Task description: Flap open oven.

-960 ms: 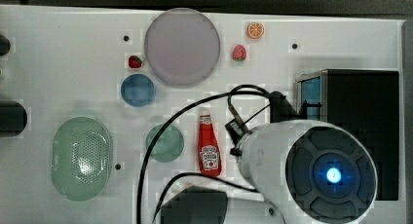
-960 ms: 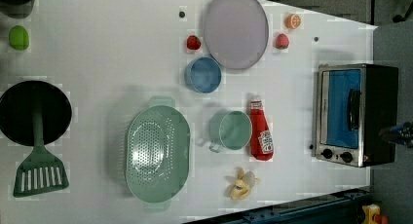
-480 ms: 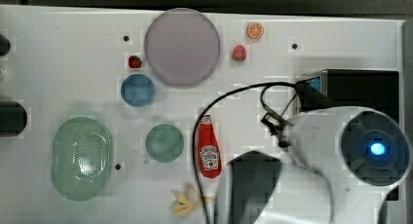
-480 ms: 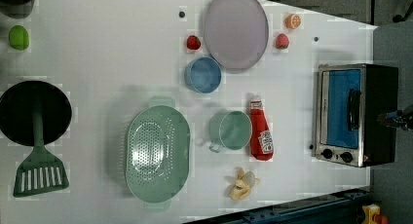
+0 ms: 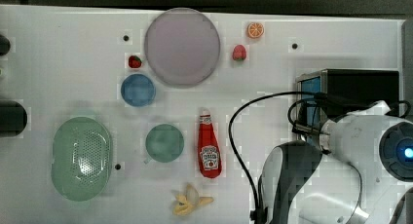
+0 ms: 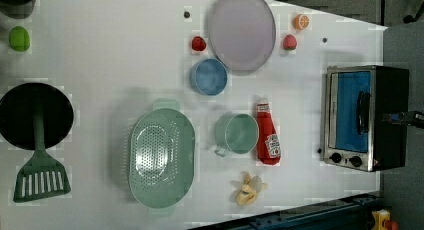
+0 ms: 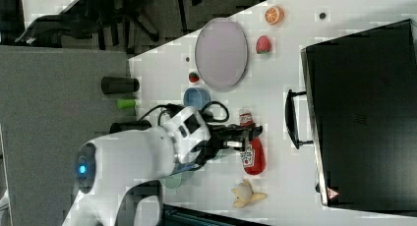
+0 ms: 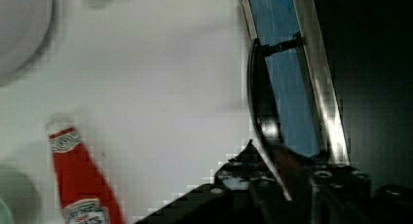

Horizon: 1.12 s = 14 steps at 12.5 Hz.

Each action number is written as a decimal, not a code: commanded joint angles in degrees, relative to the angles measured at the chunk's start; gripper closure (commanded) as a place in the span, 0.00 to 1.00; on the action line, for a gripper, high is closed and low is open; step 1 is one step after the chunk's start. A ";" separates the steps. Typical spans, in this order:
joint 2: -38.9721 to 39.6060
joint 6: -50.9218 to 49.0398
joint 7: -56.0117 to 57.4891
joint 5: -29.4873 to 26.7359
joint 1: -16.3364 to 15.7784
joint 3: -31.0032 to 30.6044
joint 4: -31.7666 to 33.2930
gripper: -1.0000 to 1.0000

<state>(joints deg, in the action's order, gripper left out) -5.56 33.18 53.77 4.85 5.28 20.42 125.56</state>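
Presently the claw hangs above the table with its fingers only slightly apart and nothing visibly gripped. In the right view it points toward the oven and overlaps the neck end of the ketchup bottle, clear of the dark bar handle. In the wrist view the handle's near end runs close up against the claw body; contact cannot be confirmed. The oven stands at the top view's right end of the table, its blue-tinted door shut flush in the silver frame and facing the top view's left, with two black knobs beside the door. The ketchup bottle lies flat, a peeled banana near its base. A green cup sits just beside the bottle. Further out are a blue bowl, a large pale plate and a green colander.
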 commanded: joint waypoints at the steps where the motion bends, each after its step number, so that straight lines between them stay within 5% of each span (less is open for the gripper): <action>1: 2.91 3.78 10.19 0.38 0.09 2.65 -0.21 0.83; 14: 12.87 14.18 10.20 0.14 -0.20 3.64 2.16 0.83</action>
<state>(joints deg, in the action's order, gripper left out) 7.29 45.66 61.83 4.91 5.82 24.27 127.24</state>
